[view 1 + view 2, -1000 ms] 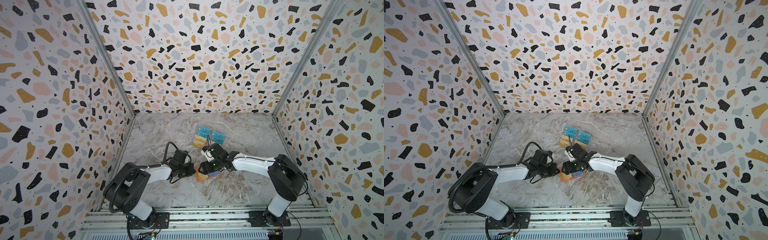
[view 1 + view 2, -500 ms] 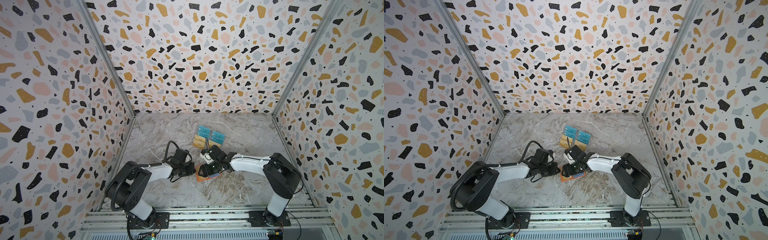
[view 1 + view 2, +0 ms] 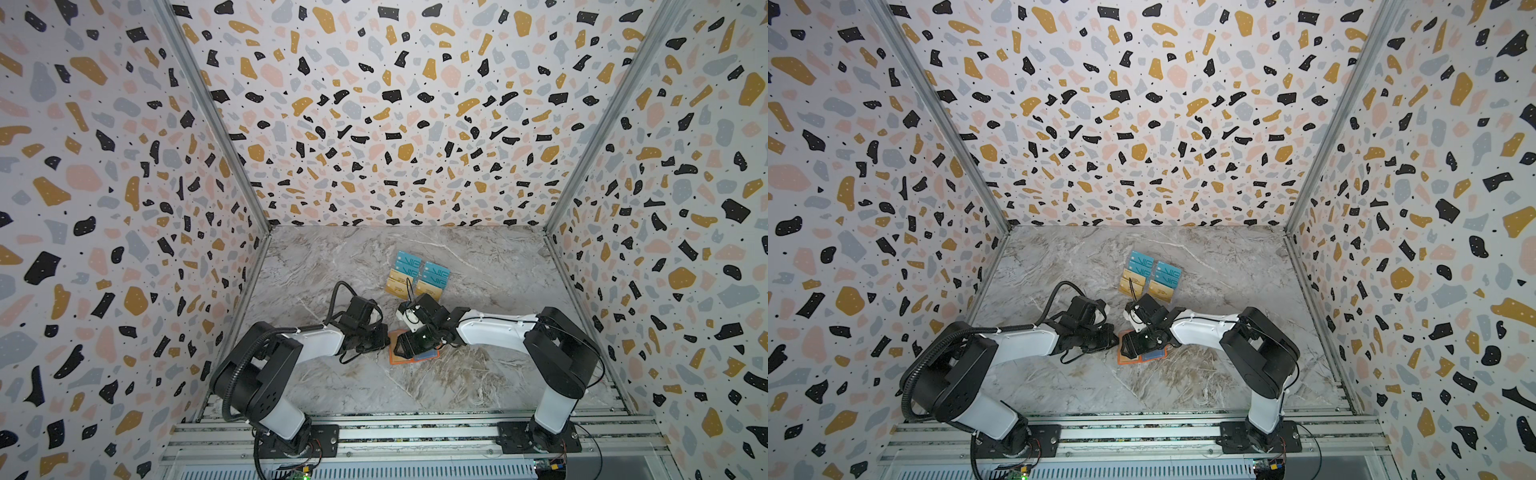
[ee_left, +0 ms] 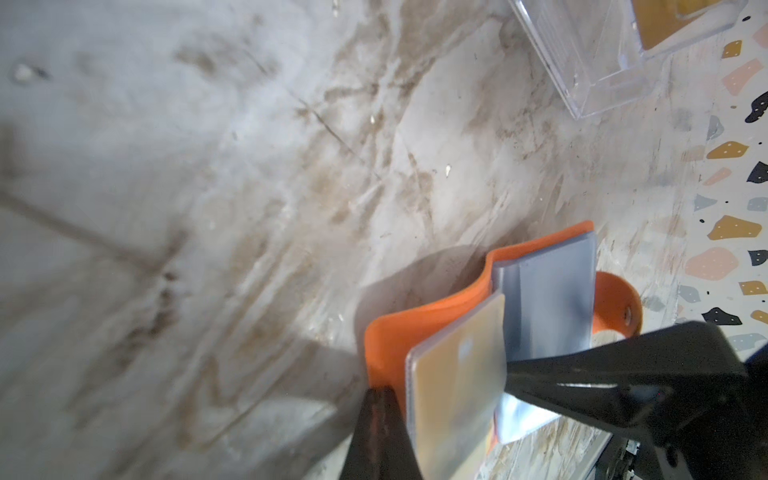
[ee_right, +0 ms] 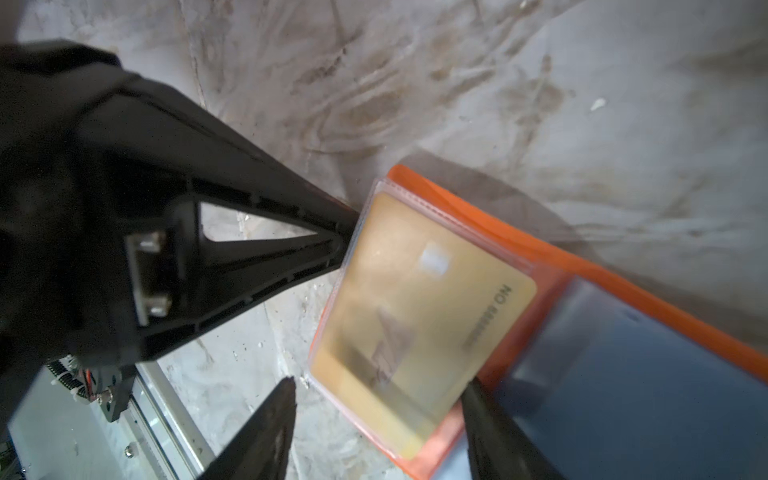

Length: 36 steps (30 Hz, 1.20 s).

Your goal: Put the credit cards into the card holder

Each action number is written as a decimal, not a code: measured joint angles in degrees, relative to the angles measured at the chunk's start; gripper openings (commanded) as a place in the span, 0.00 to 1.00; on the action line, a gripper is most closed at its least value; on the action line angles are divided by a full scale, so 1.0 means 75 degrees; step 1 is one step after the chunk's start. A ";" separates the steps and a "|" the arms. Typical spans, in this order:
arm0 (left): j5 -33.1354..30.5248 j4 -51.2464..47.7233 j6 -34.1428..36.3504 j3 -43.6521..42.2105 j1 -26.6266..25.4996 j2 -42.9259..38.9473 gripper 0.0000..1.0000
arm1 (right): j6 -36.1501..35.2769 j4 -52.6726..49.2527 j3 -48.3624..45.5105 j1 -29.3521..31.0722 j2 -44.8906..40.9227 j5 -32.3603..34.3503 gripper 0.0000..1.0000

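Left end effector (image 5: pixel 351 237): clamped closed on the wallet (image 4: pixel 415 324) edge; pin it flat.
Right end effector (image 5: pixel 380 380): jaws apart around the gold card (image 5: pixel 419 316), gripping nothing; nudge it squarely in.

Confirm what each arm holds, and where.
Left gripper pinches the card holder by its edge. Right gripper holds nothing; jaws open astride the sleeved credit card.

Most of card holder (image 3: pixel 412 360) hidden under my right gripper (image 3: pixel 402 348). Script on credit card (image 5: pixel 415 316) blurred. Frame edge cuts clear rack (image 4: pixel 602 75).
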 measured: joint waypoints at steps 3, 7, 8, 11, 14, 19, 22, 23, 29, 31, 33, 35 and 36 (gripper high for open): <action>-0.0009 -0.0119 0.0055 0.0058 0.0047 0.0000 0.00 | 0.0035 0.0003 0.0032 0.0058 0.0023 0.0000 0.63; -0.0009 -0.0221 0.0114 0.0093 0.0085 0.0000 0.00 | 0.0041 -0.0067 0.0079 0.0076 0.0023 0.0076 0.64; -0.0009 -0.0245 0.0125 0.0102 0.0087 0.0000 0.00 | 0.0035 -0.0108 0.0096 0.0061 0.0023 0.0093 0.64; -0.0009 -0.0286 0.0178 0.0111 0.0111 -0.0003 0.00 | 0.0009 -0.0245 0.0108 -0.0017 -0.0047 0.0143 0.65; -0.0017 -0.0358 0.0233 0.0143 0.0137 -0.0003 0.00 | 0.0000 -0.0350 0.0102 -0.0122 -0.0210 0.0131 0.65; -0.0242 -0.0813 0.0289 0.0408 0.0137 -0.0032 0.08 | 0.0050 -0.0143 -0.0114 -0.0326 -0.0606 -0.0134 0.63; -0.0449 -0.1148 0.0286 0.0560 0.0137 -0.0283 0.12 | 0.0044 -0.0105 -0.0294 -0.0487 -0.0796 -0.0187 0.57; -0.0527 -0.1274 0.0280 0.0615 0.0137 -0.0434 0.14 | 0.0029 -0.0102 -0.0358 -0.0542 -0.0845 -0.0210 0.54; -0.0551 -0.1612 0.0085 0.1020 0.0047 -0.1209 0.16 | -0.0166 -0.0085 -0.0723 -0.0956 -0.1020 -0.0187 0.42; -0.0516 -0.1574 -0.0055 0.1230 -0.0119 -0.1274 0.17 | -0.0248 -0.0047 -0.0854 -0.1070 -0.1040 -0.0143 0.39; -0.0417 -0.1323 -0.0303 0.1309 -0.0323 -0.1282 0.18 | -0.0326 0.0006 -0.0988 -0.1139 -0.1040 -0.0093 0.35; -0.0291 -0.1005 -0.0560 0.1309 -0.0539 -0.1204 0.18 | -0.0385 0.0082 -0.1139 -0.1218 -0.1040 -0.0064 0.29; -0.0256 -0.0874 -0.0641 0.1309 -0.0627 -0.1125 0.18 | -0.0423 0.0114 -0.1198 -0.1247 -0.1040 -0.0050 0.26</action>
